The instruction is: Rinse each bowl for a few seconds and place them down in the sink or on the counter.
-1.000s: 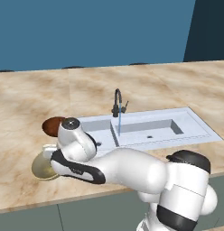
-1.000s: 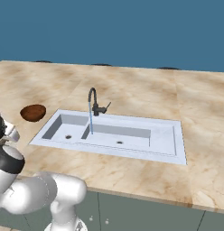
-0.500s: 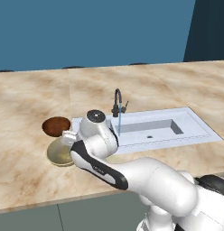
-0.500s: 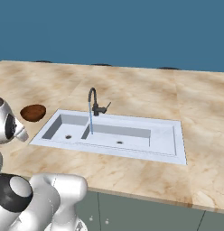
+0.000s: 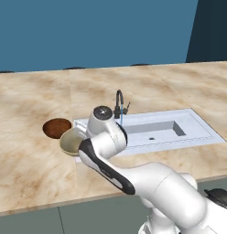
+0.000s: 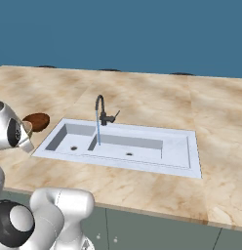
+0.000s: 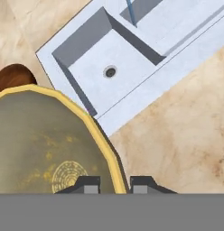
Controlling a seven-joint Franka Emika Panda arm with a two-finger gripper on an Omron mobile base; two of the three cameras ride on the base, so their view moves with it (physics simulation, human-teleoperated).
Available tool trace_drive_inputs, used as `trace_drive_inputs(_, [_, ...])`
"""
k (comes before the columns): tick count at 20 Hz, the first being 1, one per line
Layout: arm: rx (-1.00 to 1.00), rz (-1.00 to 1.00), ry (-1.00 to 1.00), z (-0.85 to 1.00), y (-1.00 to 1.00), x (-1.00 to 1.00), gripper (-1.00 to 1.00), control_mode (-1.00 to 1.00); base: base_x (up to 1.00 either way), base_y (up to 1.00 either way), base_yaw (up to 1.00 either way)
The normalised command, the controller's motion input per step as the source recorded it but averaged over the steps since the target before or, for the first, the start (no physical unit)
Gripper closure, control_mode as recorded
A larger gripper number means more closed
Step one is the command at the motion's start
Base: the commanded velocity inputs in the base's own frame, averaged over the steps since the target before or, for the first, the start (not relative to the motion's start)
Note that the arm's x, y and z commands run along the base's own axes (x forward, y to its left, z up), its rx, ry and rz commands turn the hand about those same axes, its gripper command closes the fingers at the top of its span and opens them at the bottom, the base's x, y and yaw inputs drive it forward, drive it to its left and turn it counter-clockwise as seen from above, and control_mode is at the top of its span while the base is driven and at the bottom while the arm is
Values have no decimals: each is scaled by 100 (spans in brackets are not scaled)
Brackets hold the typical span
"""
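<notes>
My gripper [image 7: 114, 184] is shut on the rim of the pale olive-gold bowl [image 7: 46, 144], one finger inside it and one outside. I hold this bowl [image 5: 72, 140] above the counter [image 5: 33, 178], just left of the sink [image 5: 200, 132], with my hand hiding its right side. Behind it the dark reddish-brown bowl [image 5: 56, 128] rests on the counter; it also peeks out past the held bowl [image 7: 10, 74] and lies left of the sink [image 6: 36, 121]. The sink's left basin [image 7: 109, 63] is just beyond the held bowl's rim.
The dark curved faucet [image 5: 119, 103] stands behind the divider between the two basins, and a thin blue stream of water [image 6: 98, 129] falls from its spout. The white sink rim [image 6: 118, 163] runs along the front. Beige counter [image 6: 215, 122] stretches wide to the right.
My arm has carried the olive-gold bowl from near the counter's front edge back and to the right, up beside the brown bowl and the sink's left end. The brown bowl has not moved.
</notes>
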Motion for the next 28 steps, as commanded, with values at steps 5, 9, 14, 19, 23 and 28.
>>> trace_drive_inputs(5, [2,-33,10,31,-22,9,100,-100,0,0,0])
trace_drive_inputs(9, [6,-18,2,22,-34,3,100,-100,0,0,0])
trace_drive_inputs(14, [3,-21,0,14,-27,4,100,-100,0,0,0])
trace_drive_inputs(19, [2,-26,0,4,-12,12,100,-100,0,0,0])
trace_drive_inputs(23, [0,-19,0,0,-17,25,100,-100,0,0,0])
trace_drive_inputs(28, [4,-11,4,0,-28,31,100,-100,0,0,0])
